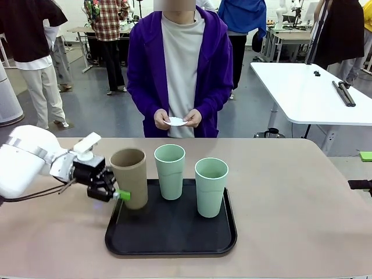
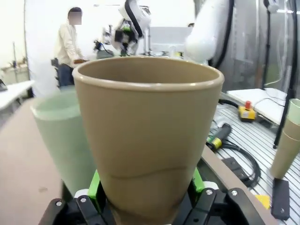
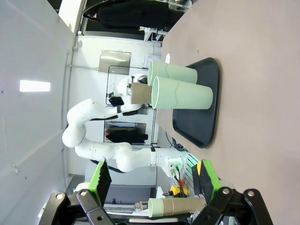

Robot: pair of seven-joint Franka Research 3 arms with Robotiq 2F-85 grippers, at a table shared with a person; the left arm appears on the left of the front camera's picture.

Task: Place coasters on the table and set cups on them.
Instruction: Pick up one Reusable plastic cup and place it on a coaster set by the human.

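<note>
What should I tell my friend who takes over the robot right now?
Left end effector: shut on the tan-brown cup, low on its side, at the black tray's left edge.
Right end effector: open, empty.
Two mint green cups stand on the tray.
The person's hands hold a white coaster at the far side.
Done: one coaster set out.
Left: other coasters on the table, a cup on every coaster.

Left jaws clamp tan cup (image 1: pixel 131 174) at tray (image 1: pixel 174 229) edge.
</note>
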